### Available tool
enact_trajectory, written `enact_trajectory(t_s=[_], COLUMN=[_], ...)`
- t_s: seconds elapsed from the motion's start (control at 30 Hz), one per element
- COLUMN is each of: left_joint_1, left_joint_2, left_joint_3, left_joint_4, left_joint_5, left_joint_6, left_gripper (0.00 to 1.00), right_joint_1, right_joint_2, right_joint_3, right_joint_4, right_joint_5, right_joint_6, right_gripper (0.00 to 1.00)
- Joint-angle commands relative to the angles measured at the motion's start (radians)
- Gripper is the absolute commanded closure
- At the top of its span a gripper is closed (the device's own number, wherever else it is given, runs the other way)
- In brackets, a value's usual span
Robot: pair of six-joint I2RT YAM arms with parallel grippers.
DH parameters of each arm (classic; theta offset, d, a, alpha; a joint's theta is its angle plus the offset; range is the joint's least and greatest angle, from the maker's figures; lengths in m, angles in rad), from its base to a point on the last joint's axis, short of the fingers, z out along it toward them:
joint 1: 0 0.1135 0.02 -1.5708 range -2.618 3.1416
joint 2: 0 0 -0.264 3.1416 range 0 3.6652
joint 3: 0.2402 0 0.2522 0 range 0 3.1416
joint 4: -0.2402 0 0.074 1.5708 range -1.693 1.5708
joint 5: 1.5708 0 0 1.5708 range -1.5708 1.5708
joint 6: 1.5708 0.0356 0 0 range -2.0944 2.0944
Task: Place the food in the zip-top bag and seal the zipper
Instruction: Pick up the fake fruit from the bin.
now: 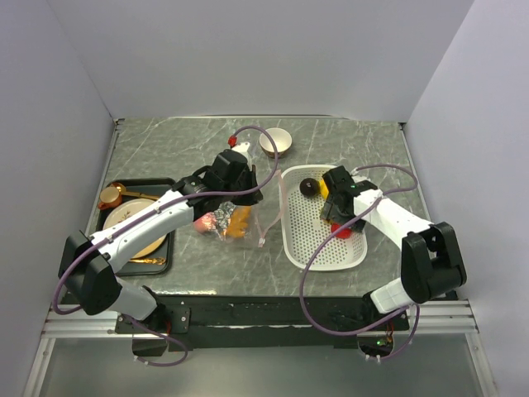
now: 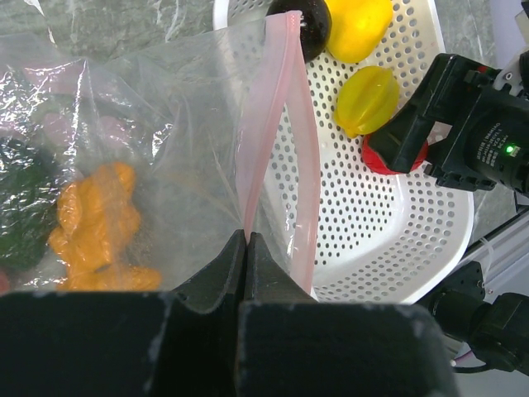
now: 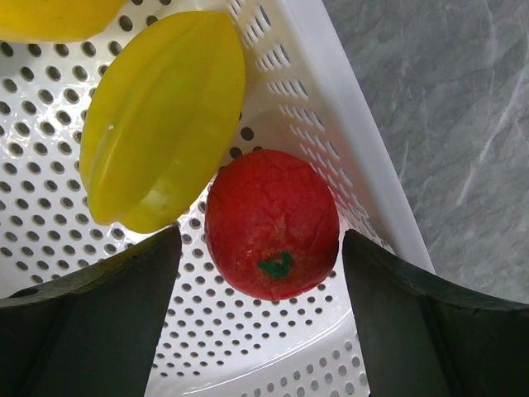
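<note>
Bag [image 1: 225, 222] lies on the table [image 1: 165, 149] just left of the basket [image 1: 322, 252]. It has an orange piece [image 2: 95, 219] and something dark green inside. A red piece [image 3: 273, 223], a star fruit [image 3: 161, 128], a yellow piece [image 2: 355, 25] and a dark piece [image 2: 302, 21] sit in the basket. My left gripper [image 2: 246, 248] is pinched tight on one lip of the bag right at the zipper [image 2: 269, 124], holding the mouth parted toward the basket; the other lip hangs loose. That film is thin, crinkly and slack, so I reckon it will sag or slip out under a hard pull, and the stiffer pink strip is the sensible place to hold. My right gripper [image 3: 260, 248] hangs over the red piece with its jaws spread wide either side, not touching it as far as I can see. The piece looks light, hard and rounded, likely to squirt out of a shallow pinch. I'd take it across its middle, low down, minding the star fruit just beside it and the basket wall close on the other side.
</note>
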Motion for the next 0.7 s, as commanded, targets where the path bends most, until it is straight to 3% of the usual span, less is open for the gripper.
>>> enact_trajectory(t_s=[0.0,0.3,0.5,0.67], left_joint_1=[-0.005,-0.003,-0.003,-0.003], left_joint_2=[-0.019,-0.013,-0.003,-0.003], left_joint_3=[0.012,0.003,0.016,0.012], left_joint_4=[-0.001,0.013,0.010,0.009], left_joint_5=[-0.018,-0.012,-0.009,-0.009], left_joint_6=[0.013,0.006,0.010,0.009], left_gripper=[0.99,0.99,0.99,0.99], right_joint_1=[-0.012,-0.012,-0.013,-0.012], right_joint_2=[0.014,-0.029,-0.046,-0.064], right_joint_3=[-0.006,-0.035,-0.046,-0.057], right_joint_4=[0.048,0.102,0.160,0.200], right_joint_5=[0.009,-0.082,-0.221,-0.297], right_joint_6=[-0.015,-0.039,-0.062,-0.059], right_gripper=[0.20,0.51,0.68,0.70])
